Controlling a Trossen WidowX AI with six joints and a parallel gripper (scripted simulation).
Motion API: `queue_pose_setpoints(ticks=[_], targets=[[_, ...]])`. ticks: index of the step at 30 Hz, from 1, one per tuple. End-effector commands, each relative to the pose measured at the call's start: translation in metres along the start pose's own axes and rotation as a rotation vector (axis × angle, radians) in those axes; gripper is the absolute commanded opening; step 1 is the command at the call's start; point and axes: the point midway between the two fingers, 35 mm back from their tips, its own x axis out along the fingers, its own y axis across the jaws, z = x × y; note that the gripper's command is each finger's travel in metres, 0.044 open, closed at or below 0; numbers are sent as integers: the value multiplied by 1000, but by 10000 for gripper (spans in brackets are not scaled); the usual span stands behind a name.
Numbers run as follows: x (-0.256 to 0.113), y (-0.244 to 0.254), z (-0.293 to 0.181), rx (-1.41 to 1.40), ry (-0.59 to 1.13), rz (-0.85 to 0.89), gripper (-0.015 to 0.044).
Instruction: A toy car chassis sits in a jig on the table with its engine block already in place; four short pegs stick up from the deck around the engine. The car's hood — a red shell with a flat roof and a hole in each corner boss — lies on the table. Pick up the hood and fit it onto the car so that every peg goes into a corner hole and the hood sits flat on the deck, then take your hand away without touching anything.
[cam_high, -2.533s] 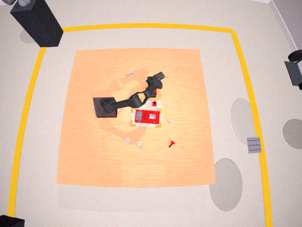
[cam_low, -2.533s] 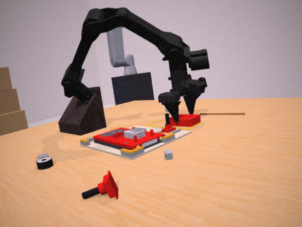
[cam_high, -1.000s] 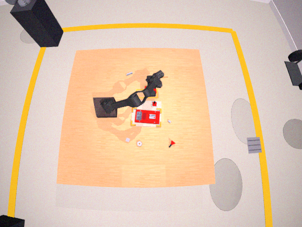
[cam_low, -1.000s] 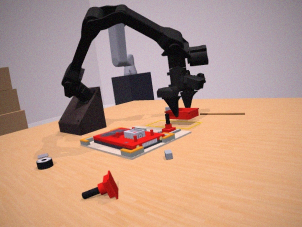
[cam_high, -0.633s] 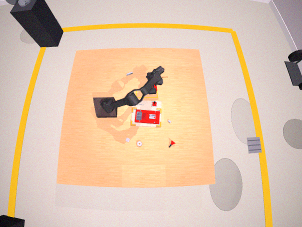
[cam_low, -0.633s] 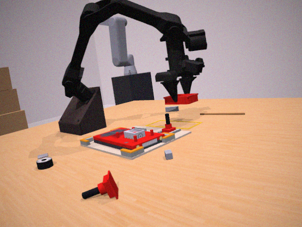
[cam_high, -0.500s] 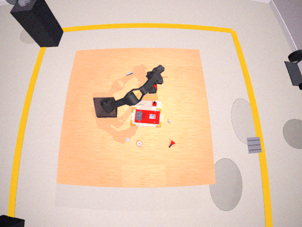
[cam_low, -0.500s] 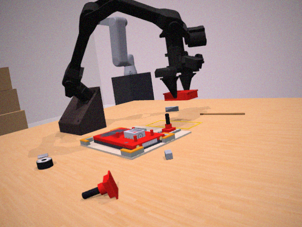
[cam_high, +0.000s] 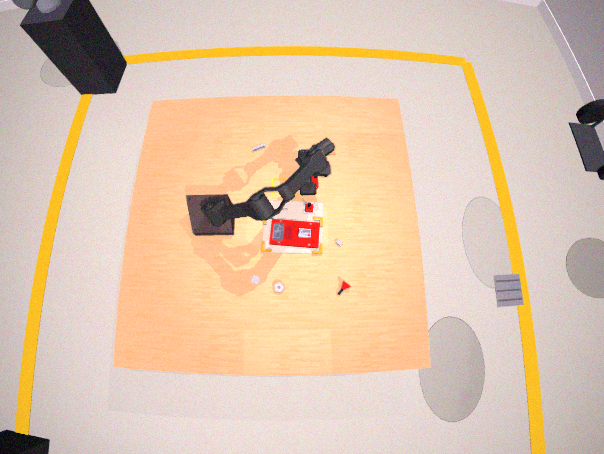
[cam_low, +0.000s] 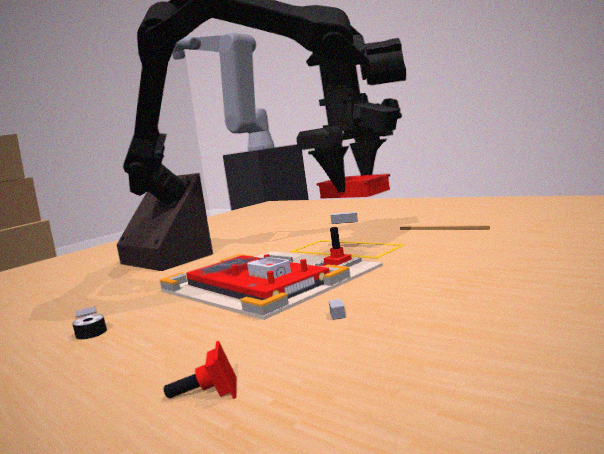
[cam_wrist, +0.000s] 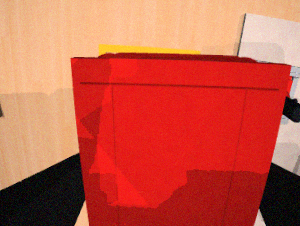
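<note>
The red hood is in the air, roof up and roughly level. My gripper is shut on it, one finger at each long side. The hood hangs well above the table, beyond the jig. The red chassis sits in the jig between yellow-topped corner blocks. The grey engine block is on its deck, with short red pegs around it, such as the front peg. The hood's corner holes are hidden.
A red-based black post stands on the jig plate between chassis and hood. A yellow outline lies beyond it. Around are a toppled red-and-black piece, a wheel, a grey cube and a grey bar.
</note>
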Motion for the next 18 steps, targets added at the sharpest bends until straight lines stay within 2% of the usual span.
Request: queue_pose_setpoints(ticks=[1, 18], targets=[[-1, -27, 5, 15, 0, 2, 0], [-3, -133, 5, 69, 5, 8, 0]])
